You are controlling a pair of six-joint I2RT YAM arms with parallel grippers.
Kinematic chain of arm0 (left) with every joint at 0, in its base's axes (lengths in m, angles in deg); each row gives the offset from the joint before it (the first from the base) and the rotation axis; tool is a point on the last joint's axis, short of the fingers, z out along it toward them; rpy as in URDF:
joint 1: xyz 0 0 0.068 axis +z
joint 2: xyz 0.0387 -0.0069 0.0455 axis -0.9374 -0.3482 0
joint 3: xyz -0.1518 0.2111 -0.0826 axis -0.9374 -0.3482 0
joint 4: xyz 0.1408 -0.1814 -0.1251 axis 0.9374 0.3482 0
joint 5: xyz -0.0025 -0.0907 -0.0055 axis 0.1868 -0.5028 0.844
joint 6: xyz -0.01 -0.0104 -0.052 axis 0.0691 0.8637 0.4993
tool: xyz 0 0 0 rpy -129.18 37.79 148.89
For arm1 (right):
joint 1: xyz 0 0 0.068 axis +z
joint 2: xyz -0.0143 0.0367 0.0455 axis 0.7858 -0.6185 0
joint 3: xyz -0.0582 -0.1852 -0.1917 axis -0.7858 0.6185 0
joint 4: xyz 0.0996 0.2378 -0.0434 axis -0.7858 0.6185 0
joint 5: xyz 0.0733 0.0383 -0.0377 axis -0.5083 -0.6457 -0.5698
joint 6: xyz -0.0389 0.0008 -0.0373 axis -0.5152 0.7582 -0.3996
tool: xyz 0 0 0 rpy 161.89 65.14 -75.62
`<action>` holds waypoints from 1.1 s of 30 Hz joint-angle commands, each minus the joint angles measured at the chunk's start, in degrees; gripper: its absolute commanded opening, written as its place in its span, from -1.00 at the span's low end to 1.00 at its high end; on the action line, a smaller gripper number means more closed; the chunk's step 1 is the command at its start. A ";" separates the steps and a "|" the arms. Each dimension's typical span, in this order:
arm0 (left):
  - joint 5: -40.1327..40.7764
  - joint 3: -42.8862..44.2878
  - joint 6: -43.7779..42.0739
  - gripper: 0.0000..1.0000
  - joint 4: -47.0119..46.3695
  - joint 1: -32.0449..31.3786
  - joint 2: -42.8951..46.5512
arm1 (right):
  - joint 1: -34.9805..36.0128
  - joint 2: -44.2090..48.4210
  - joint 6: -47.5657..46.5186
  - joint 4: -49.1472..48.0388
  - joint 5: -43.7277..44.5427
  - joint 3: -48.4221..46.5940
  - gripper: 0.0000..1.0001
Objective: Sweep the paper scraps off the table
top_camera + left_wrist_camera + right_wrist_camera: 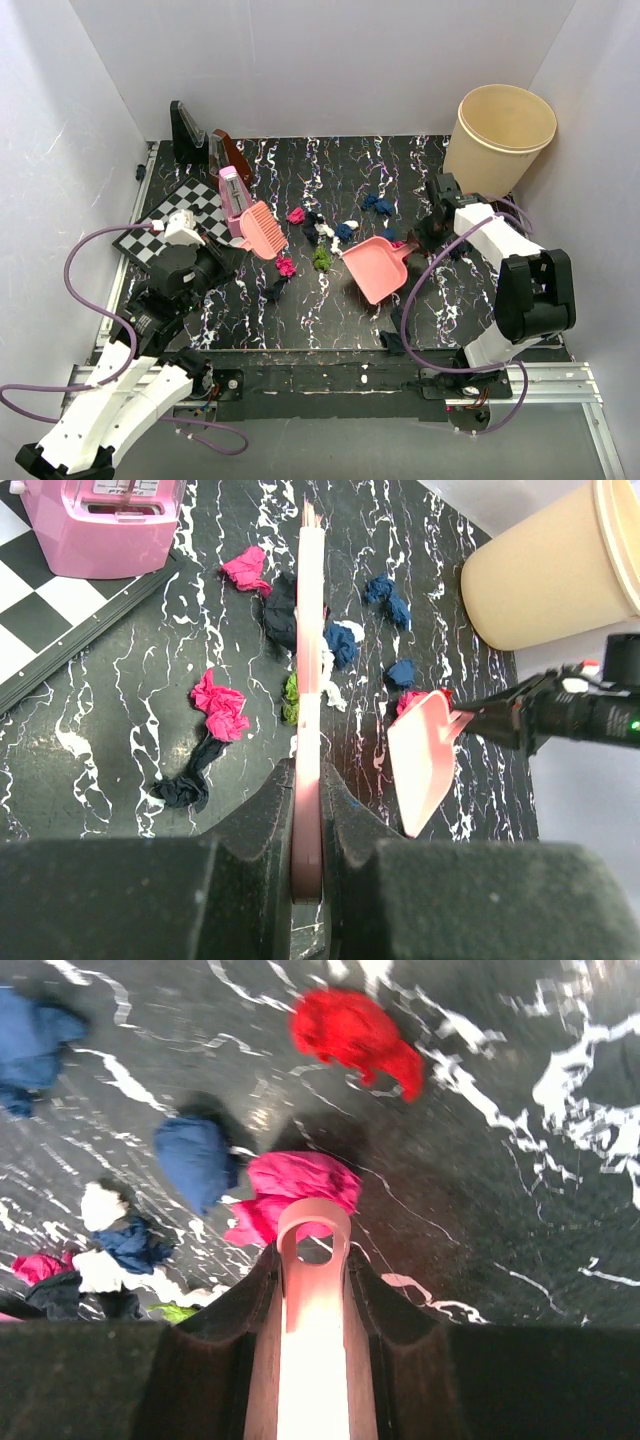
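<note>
Marbled table [300, 320], chessboard [195, 206] and bin [498, 135] near paper scraps [322, 258]; left claw [308, 815] tight on brush [311, 630], right claw [313, 1280] on dustpan [375, 268].

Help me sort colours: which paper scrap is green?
The green scrap just left of the pink dustpan; the rest are blue, magenta, red, black or white.

The black, marble-streaked table [300, 315] carries crumpled paper scraps [321, 258] scattered across its middle, blue, magenta, green and black. A checkered chessboard [195, 200] lies at its left edge, and a beige bin [497, 140] stands at the far right corner.
</note>
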 commanded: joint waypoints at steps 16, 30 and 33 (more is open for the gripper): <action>1.17 1.88 -0.70 -1.00 -0.20 0.36 0.08 | 0.89 17.91 -34.80 -19.75 -12.40 9.31 0.74; 0.02 1.96 -3.60 -1.00 1.29 0.36 2.36 | 4.50 19.50 -37.28 -12.51 -9.73 18.35 0.12; 0.03 1.88 -3.51 -1.00 1.38 0.36 2.71 | 4.93 17.22 -39.30 -14.18 -11.92 18.71 0.02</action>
